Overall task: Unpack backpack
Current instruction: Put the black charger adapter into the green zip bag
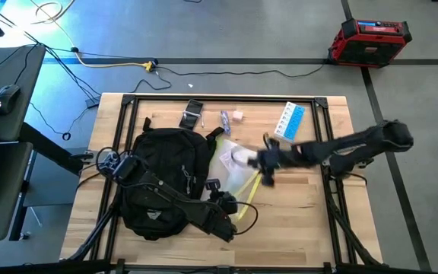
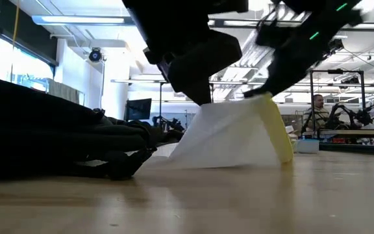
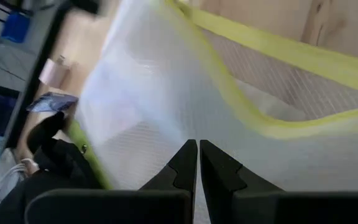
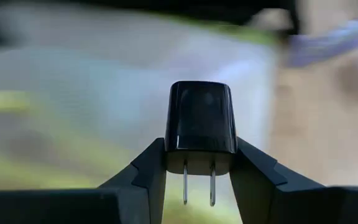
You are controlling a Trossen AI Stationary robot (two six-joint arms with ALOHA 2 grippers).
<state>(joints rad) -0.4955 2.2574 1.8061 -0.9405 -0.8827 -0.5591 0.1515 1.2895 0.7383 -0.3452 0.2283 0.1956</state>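
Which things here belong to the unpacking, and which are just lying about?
In the job:
backpack
translucent pouch, pinched by the shut left hand
black plug adapter, gripped by the right hand

Lying about:
blue-and-white box
red case on the floor

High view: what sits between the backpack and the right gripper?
The translucent pouch with yellow trim lies between the backpack and the right gripper, whose jaws clamp a black plug charger.

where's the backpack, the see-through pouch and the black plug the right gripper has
backpack [image 1: 162, 171], high view, middle of its black fabric body
translucent pouch [image 3: 154, 93], left wrist view, its clear side panel
black charger plug [image 4: 201, 118], right wrist view, its glossy body above the two prongs
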